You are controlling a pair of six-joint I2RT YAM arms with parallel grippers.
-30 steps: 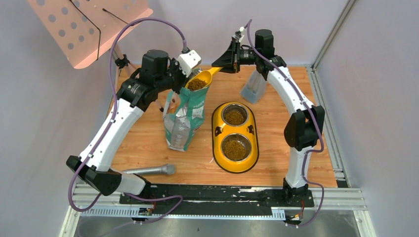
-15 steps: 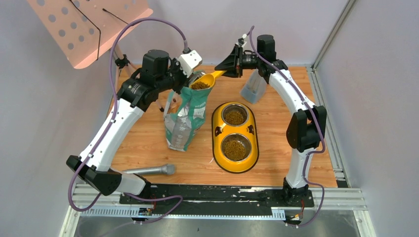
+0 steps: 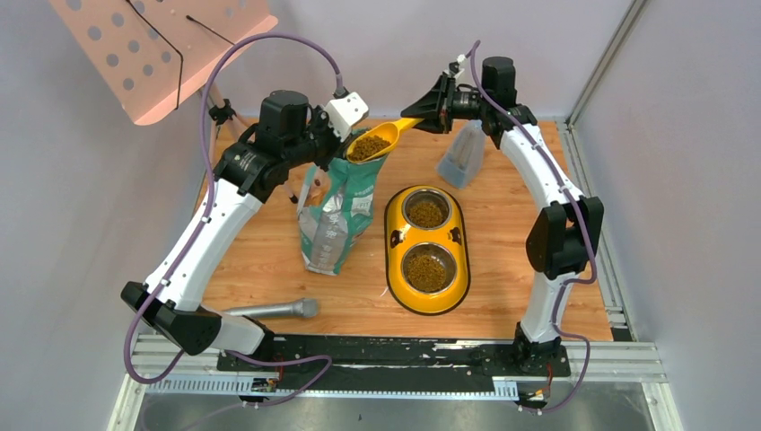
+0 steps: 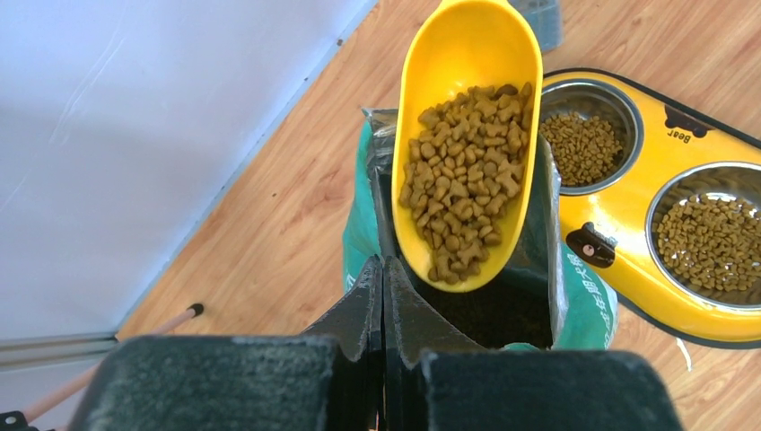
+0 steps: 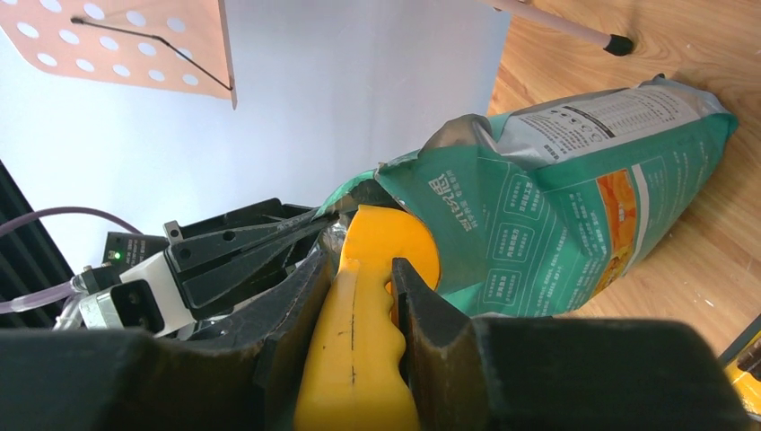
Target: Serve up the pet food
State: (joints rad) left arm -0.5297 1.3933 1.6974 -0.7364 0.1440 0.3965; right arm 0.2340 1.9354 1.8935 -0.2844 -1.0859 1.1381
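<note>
My right gripper [image 3: 427, 117] is shut on the handle of a yellow scoop [image 3: 384, 135] and holds it just above the open mouth of the green-and-silver bag [image 3: 336, 220]. The scoop is heaped with brown pet food [image 3: 362, 148]; the left wrist view shows it too [image 4: 462, 180]. My left gripper [image 4: 383, 269] is shut on the bag's upper rim [image 4: 359, 224] and keeps it upright. The yellow double-bowl feeder [image 3: 392, 242] lies to the right of the bag, with kibble in both bowls. The right wrist view shows the scoop handle [image 5: 359, 332] between my fingers.
A grey microphone-like rod [image 3: 269, 310] lies near the front left. A translucent blue-grey container [image 3: 462, 154] stands at the back right, under my right arm. A pink perforated board [image 3: 161, 45] on a stand hangs over the back left corner.
My right gripper has moved the filled scoop a little to the right. The left gripper has kept its hold on the bag.
</note>
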